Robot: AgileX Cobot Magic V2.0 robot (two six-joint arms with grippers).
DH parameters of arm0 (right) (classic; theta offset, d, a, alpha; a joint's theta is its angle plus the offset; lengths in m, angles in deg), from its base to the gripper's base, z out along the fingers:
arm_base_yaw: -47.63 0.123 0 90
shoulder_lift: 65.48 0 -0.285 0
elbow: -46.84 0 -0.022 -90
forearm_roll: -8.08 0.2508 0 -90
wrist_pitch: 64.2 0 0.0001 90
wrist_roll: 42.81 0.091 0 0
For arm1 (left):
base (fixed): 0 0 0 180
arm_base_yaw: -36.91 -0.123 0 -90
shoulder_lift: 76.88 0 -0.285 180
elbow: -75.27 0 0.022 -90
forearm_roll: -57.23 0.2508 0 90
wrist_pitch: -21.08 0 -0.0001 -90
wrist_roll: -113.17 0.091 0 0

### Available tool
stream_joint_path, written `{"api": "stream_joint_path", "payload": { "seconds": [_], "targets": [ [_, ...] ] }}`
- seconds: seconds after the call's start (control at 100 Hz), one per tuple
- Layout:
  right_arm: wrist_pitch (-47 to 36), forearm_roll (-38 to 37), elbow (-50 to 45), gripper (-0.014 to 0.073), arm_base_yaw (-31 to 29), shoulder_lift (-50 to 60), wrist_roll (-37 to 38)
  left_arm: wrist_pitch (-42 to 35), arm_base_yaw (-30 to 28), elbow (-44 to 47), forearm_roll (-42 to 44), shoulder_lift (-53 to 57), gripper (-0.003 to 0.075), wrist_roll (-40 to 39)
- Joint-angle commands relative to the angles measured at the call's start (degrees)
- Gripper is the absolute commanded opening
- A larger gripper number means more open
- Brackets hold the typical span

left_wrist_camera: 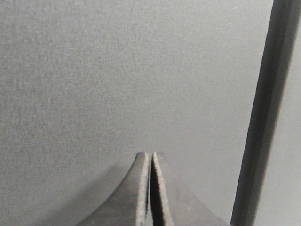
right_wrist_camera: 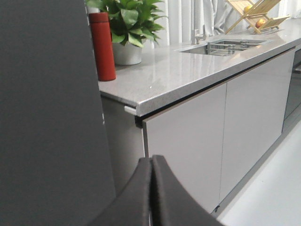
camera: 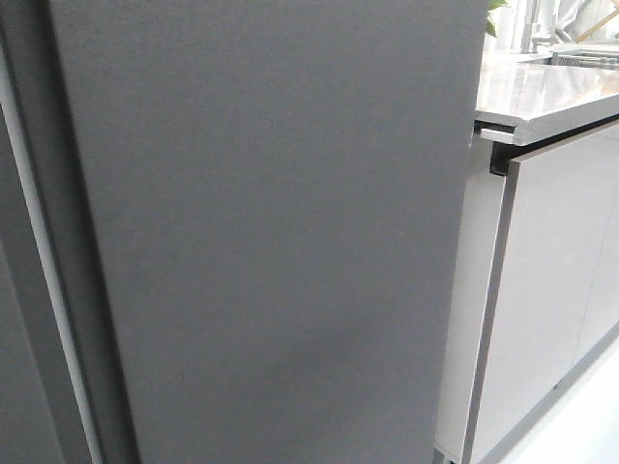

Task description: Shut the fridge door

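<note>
The fridge door (camera: 280, 232) is a tall matte dark-grey panel that fills most of the front view. Its thick edge with a pale strip (camera: 48, 290) runs down the left side. Neither gripper shows in the front view. In the left wrist view my left gripper (left_wrist_camera: 151, 154) is shut and empty, with its tips close to a flat grey panel face (left_wrist_camera: 117, 70); I cannot tell if they touch. In the right wrist view my right gripper (right_wrist_camera: 151, 157) is shut and empty. It is just right of the dark door panel (right_wrist_camera: 47, 117) and in front of the cabinet fronts.
A second dark-grey panel (camera: 14, 387) shows at the far left. A dark vertical strip (left_wrist_camera: 263, 117) runs beside the panel face. Right of the door is a grey counter (right_wrist_camera: 188, 75) over pale glossy cabinet fronts (right_wrist_camera: 188, 141), carrying a red bottle (right_wrist_camera: 102, 44), a potted plant (right_wrist_camera: 128, 28) and a sink (right_wrist_camera: 225, 45).
</note>
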Motion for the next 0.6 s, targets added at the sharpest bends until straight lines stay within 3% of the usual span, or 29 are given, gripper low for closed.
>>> {"api": "stream_joint_path", "payload": {
  "seconds": [0.0, 0.38, 0.59],
  "targets": [
    [-5.35, -2.07, 0.29, -0.0076, 1.56, 0.29, 0.10, -4.40, 0.46, 1.60, -0.09, -1.09, -0.0021, -0.20],
    [-11.78, -2.67, -6.25, -0.0076, 2.82, 1.92, 0.10, -4.40, 0.46, 1.60, -0.09, -1.09, -0.0021, -0.20],
    [-9.45, -3.03, -9.13, -0.0076, 2.82, 9.50, 0.10, -4.40, 0.46, 1.60, -0.09, -1.09, -0.0021, -0.20]
  ]
}}
